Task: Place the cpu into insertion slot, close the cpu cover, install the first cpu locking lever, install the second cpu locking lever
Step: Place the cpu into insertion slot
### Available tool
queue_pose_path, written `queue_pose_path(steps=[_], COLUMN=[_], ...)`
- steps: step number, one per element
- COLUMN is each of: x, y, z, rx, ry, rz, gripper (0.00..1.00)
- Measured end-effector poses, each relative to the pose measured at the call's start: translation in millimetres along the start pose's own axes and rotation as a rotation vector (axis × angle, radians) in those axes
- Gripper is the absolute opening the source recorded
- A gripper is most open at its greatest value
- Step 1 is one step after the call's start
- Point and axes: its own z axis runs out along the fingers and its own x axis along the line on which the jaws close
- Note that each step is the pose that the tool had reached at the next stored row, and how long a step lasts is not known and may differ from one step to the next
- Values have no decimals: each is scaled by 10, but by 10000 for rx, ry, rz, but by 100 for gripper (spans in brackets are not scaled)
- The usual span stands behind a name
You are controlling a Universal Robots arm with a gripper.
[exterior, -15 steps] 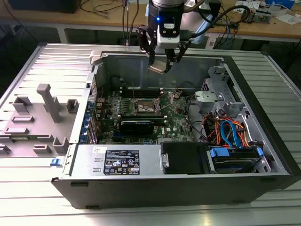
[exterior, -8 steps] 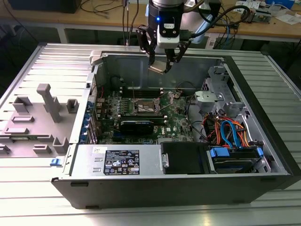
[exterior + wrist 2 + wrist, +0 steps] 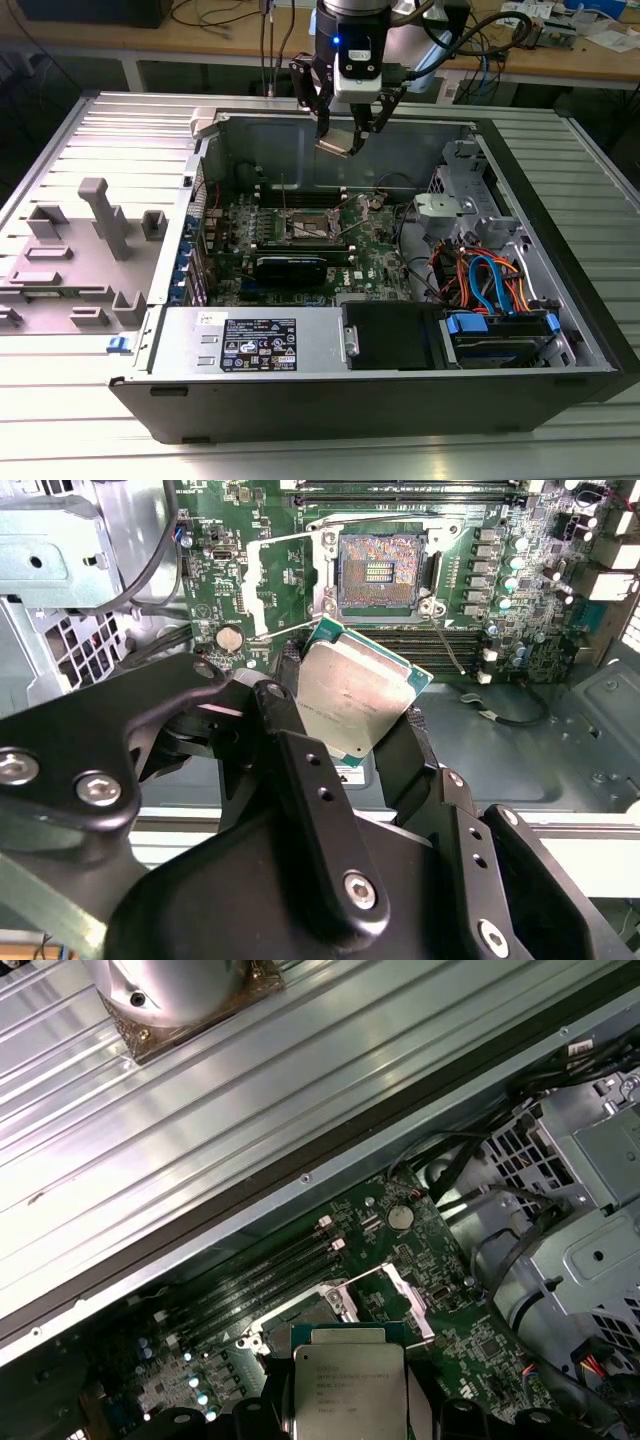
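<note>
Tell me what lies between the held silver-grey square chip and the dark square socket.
Second wrist view: just the socket's silver rim and green board show between the silver-grey chip and dark socket.

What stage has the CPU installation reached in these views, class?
Done: the gripper has the cpu clamped and lifted. In hand: it hangs above the motherboard, short of the insertion slot, which lies empty. Left: seating it, closing the cpu cover, open beside the slot, and both locking steps.
</note>
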Motion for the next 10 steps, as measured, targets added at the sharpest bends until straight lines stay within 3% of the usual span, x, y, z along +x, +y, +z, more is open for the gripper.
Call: queue_pose_path(steps=[10], x=[0], y=[-2], z=[22], rx=[-23], ry=[-118], rz=[1314], gripper=[54])
